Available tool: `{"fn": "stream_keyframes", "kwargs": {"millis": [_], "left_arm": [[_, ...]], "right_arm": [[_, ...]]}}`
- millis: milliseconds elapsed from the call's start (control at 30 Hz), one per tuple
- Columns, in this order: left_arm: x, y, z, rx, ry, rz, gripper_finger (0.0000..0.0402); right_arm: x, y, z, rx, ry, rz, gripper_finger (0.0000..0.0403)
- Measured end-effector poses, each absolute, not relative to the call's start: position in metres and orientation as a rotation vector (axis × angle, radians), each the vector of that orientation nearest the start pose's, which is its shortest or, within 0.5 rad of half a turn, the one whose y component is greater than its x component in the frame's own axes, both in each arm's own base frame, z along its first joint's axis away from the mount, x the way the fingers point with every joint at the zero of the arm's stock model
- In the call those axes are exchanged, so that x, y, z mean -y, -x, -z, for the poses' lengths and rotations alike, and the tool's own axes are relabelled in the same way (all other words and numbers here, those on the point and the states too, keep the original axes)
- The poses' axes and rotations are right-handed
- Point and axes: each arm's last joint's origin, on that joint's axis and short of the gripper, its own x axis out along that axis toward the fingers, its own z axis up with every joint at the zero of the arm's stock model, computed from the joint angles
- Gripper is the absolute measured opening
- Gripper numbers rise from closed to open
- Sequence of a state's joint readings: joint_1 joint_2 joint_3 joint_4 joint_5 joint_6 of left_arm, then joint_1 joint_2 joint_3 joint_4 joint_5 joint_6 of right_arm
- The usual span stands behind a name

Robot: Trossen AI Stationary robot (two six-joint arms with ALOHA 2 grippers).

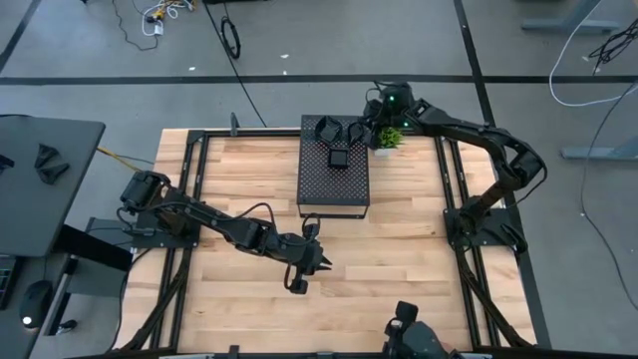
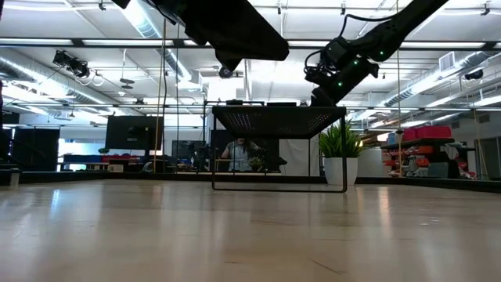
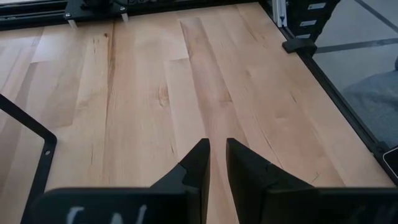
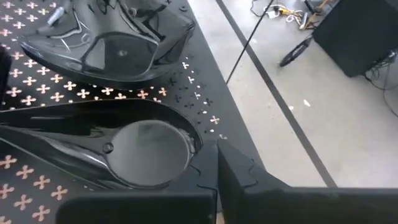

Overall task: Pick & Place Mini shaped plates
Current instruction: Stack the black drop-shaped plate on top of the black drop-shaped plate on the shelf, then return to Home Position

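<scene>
Wooden surface [image 1: 399, 249] is lying bare under the left pincer [image 1: 299, 283], which is hovering over the middle of the table, fingers narrowly parted and gripping nothing. Moving right: the mini shaped plates [image 1: 337, 134] are sitting on the far end of the black perforated box [image 1: 334, 179], well apart from that arm. The right pincer [image 1: 377, 106] is poised at the box's far right corner, closed and empty, with a leaf-shaped plate [image 4: 118, 146] just beside its fingers, long axis running across them. Right arm is plainly nearer.

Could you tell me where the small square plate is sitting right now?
In the high view the small square plate lies on top of the perforated black box, toward its far end, just in front of two larger plates and left of the potted plant.
</scene>
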State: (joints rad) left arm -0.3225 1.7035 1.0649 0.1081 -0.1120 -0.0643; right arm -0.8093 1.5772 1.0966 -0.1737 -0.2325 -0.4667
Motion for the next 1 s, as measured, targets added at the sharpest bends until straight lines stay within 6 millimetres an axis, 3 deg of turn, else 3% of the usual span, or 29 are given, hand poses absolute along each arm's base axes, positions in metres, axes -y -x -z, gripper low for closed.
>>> {"fn": "stream_keyframes", "kwargs": {"millis": [300, 467, 600, 700, 867, 1000], "left_arm": [[0.114, -0.353, -0.218, -0.526, -0.051, 0.189, 0.0055], [0.114, -0.353, -0.218, -0.526, -0.051, 0.188, 0.0055], [0.114, -0.353, -0.218, -0.526, -0.05, 0.188, 0.0055], [0.114, -0.353, -0.218, -0.528, -0.029, 0.182, 0.0055], [0.114, -0.353, -0.218, -0.531, -0.005, 0.176, 0.0055], [0.114, -0.353, -0.218, -0.531, -0.005, 0.176, 0.0055]], "right_arm": [[0.242, -0.238, -0.254, -0.694, 0.137, 0.436, 0.0002], [0.222, -0.23, -0.287, -0.609, 0.146, 0.458, 0.0002], [0.182, -0.219, -0.323, -0.5, 0.09, 0.407, 0.0002], [0.139, -0.207, -0.334, -0.414, 0.058, 0.296, 0.0002], [0.06, -0.176, -0.327, -0.304, 0.001, 0.071, 0.0002], [0.022, -0.142, -0.302, -0.248, -0.067, -0.076, 0.0002]]}}
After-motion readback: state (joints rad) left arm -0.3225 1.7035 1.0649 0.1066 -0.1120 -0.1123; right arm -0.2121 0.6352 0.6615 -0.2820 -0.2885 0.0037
